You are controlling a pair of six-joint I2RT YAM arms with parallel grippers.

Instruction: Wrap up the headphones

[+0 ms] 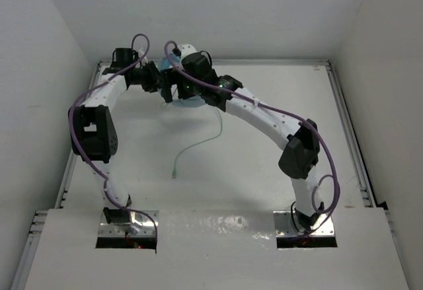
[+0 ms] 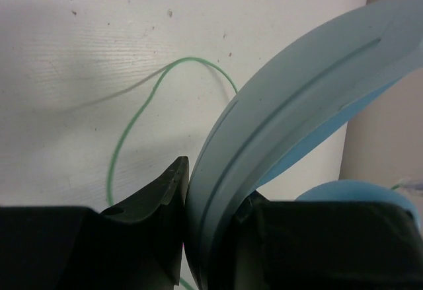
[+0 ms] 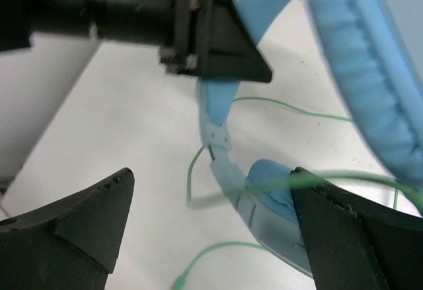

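Observation:
The light blue headphones (image 1: 184, 100) are at the far side of the table, a little left of the middle, mostly hidden by both grippers in the top view. My left gripper (image 2: 211, 230) is shut on the headband (image 2: 297, 98) and holds it up. In the right wrist view the padded headband (image 3: 363, 72) arcs at the right, with an earcup (image 3: 277, 197) below it. My right gripper (image 3: 211, 204) is open, just above the earcup, with the pale green cable (image 3: 344, 179) lying across its right finger (image 3: 357, 237). The cable (image 1: 198, 143) trails toward the near side and its plug (image 1: 174, 171) lies on the table.
White walls stand close on the left, back and right. The table's raised rim (image 1: 344, 118) runs along the right side. Purple arm cables (image 1: 277, 111) loop over both arms. The left gripper's body (image 3: 132, 12) shows at the top of the right wrist view.

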